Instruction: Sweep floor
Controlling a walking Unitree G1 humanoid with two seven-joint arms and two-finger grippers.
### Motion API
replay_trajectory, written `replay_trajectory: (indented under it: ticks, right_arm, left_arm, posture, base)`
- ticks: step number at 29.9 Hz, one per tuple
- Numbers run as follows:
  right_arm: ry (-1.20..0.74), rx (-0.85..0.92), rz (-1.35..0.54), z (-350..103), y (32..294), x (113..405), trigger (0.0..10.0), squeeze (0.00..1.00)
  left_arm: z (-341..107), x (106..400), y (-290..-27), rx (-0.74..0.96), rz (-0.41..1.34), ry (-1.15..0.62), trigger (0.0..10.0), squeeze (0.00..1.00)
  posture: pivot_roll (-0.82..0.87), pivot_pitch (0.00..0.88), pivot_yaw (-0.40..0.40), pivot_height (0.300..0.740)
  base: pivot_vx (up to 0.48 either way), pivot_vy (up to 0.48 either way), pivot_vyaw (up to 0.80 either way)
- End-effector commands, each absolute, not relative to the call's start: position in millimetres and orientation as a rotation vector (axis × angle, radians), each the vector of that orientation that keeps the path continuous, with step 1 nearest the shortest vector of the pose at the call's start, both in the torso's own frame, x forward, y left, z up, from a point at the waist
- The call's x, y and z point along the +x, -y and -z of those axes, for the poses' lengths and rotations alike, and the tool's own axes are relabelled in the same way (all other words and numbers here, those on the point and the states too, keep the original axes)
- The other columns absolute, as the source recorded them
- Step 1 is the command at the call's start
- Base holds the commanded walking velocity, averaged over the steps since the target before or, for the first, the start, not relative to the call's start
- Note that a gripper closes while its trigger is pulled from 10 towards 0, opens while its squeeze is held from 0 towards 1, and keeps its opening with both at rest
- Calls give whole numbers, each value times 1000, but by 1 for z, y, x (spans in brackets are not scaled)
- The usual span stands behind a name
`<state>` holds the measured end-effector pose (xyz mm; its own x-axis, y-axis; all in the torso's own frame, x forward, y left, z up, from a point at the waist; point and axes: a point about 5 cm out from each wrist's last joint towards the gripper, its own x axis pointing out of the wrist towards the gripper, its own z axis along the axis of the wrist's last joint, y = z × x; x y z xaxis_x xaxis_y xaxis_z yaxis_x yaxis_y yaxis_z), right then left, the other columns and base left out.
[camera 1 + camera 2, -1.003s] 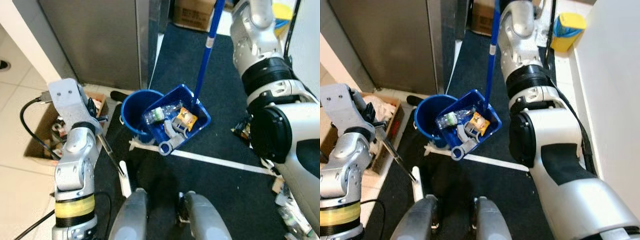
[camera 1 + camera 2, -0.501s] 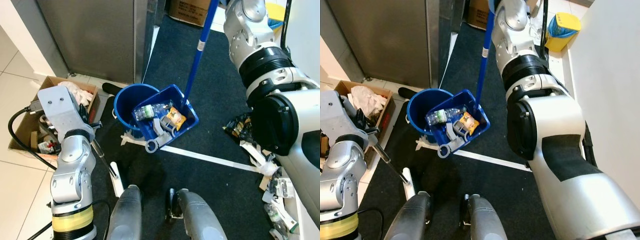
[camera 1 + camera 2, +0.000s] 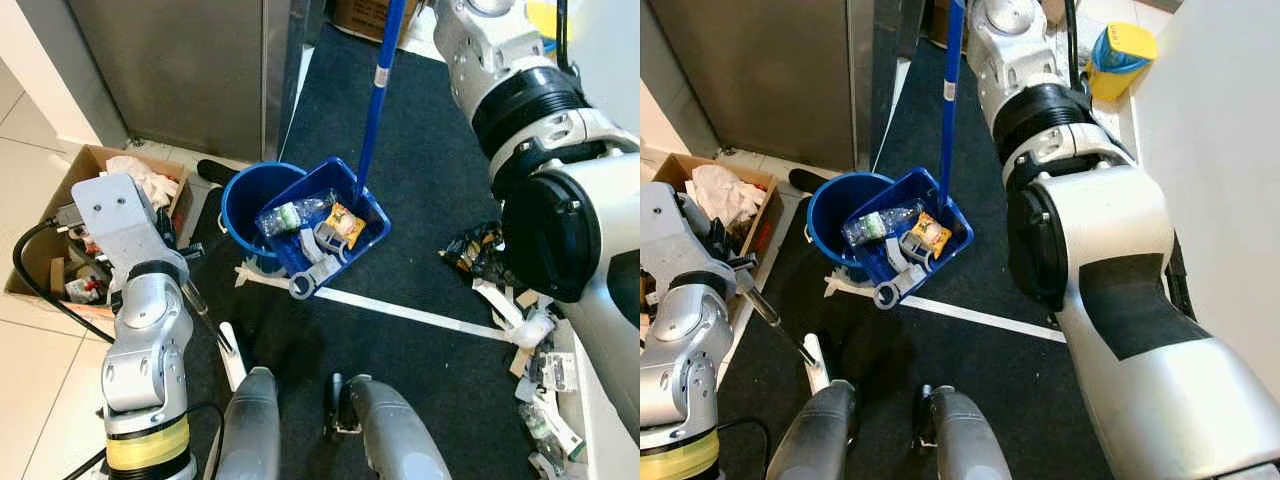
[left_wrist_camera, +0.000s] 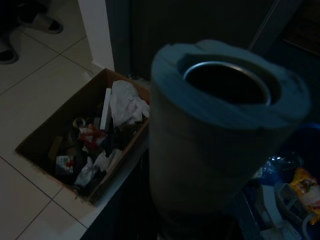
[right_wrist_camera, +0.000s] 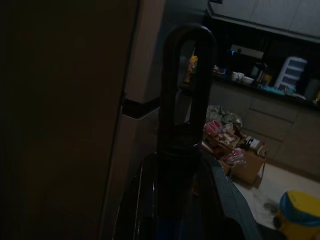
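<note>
Pincer work frames this kitchen-floor scene. The right pincer (image 5: 182,145), seen along its own wrist, is closed around the dark upper end of the blue handle (image 3: 372,95), whose looped tip stands above the fingers. That handle runs down to a blue dustpan (image 3: 325,232), tilted over the rim of a round blue bucket (image 3: 250,200). In the pan lie a clear plastic bottle with a green label (image 3: 285,217), an orange snack packet (image 3: 345,224) and a grey clip-like piece (image 3: 312,270).

The left pincer (image 3: 190,262) is held high above the floor, and how far its fingers are open cannot be told. A thin metal rod (image 3: 208,322) slants from below it toward a white piece (image 3: 231,355) on the floor; the left wrist view is mostly taken up by a thick dark cylinder with a hollow metal top (image 4: 222,130).

Bucket and pan stand on a dark carpet (image 3: 440,130), crossed by a strip of white tape (image 3: 420,315). Scattered litter (image 3: 530,350) lies along the carpet's right edge, near a crumpled dark wrapper (image 3: 470,250). To the robot's left, on pale tiles, an open cardboard box (image 3: 75,180) holds white paper and mixed rubbish. A yellow bin with a blue liner (image 3: 1118,55) stands farther off by the white wall.
</note>
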<state>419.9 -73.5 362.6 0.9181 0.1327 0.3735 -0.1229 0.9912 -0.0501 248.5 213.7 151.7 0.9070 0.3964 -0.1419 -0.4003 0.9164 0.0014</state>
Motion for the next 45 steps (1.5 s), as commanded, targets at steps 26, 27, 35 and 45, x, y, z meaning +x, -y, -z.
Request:
replay_trajectory:
  ticks: [26,27,35,45]
  right_arm:
    - [551,-291,-76,-412,47,404,10000,0]
    - [553,-293,-77,-412,45,404,10000,0]
    - [599,-243,-130,-421,31,397,10000,0]
    - [650,-249,-160,-425,21,391,10000,0]
  left_arm:
    - [-152,246,-208,-49,-406,-141,10000,0]
    - [-152,245,-208,-50,-407,-141,10000,0]
    - [-150,243,-209,-57,-422,-143,10000,0]
    - [-149,242,-209,-60,-429,-144,10000,0]
  posture:
    - [222,127,-232,740]
    - [222,127,-232,740]
    - [223,130,-246,740]
    - [221,131,-249,740]
  base:
    - [0,0,0]
    - [0,0,0]
    - [0,0,0]
    - [0,0,0]
